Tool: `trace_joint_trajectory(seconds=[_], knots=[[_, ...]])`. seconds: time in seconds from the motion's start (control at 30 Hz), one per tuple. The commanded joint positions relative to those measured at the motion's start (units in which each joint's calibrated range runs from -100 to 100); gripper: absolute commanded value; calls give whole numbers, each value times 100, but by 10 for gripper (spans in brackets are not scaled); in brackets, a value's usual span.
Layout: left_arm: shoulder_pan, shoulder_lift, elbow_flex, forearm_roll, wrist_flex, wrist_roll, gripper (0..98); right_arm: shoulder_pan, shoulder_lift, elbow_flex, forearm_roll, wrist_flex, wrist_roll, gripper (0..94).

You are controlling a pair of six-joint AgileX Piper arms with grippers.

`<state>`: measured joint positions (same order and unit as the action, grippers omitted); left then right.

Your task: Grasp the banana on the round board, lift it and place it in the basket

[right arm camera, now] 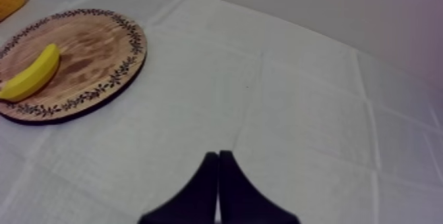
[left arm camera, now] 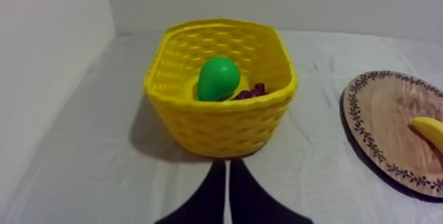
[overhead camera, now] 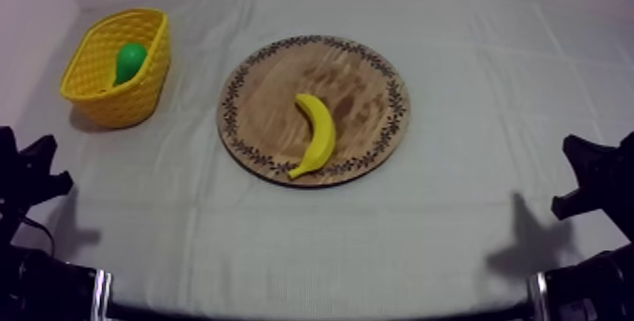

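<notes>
Both arms sat low; left gripper and right gripper were closed on nothing. Curved banana lay on round, patterned-rim wooden board.

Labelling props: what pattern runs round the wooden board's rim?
A dark leafy vine band circles the wooden board, clearest in the top view.

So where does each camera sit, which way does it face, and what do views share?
Top view: above the table, slanting down on yellow basket, wooden board and banana; left arm and right arm at its lower corners.
Left wrist view: on the left arm, facing the basket with a pear inside; left gripper shut.
Right wrist view: on the right arm, facing the board across the table; right gripper shut.
Shared: all three show board and banana; top and left wrist, the pear.
</notes>
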<state>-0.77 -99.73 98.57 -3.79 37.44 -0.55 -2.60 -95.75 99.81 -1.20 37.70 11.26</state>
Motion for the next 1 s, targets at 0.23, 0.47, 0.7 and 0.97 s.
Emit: trace_joint_trajectory(seconds=[0.23,0.47,0.7,0.97], knots=[[-130,-10,32,176,-25,268,1,0,0,-3,1,-4,0,3],[-130,-10,32,176,-25,252,0,0,0,-3,1,-4,0,3],[-130,-10,11,176,-25,256,0,0,0,-3,1,-4,0,3],[-91,462,-314,86,-35,247,0,0,0,-3,1,-4,0,3]])
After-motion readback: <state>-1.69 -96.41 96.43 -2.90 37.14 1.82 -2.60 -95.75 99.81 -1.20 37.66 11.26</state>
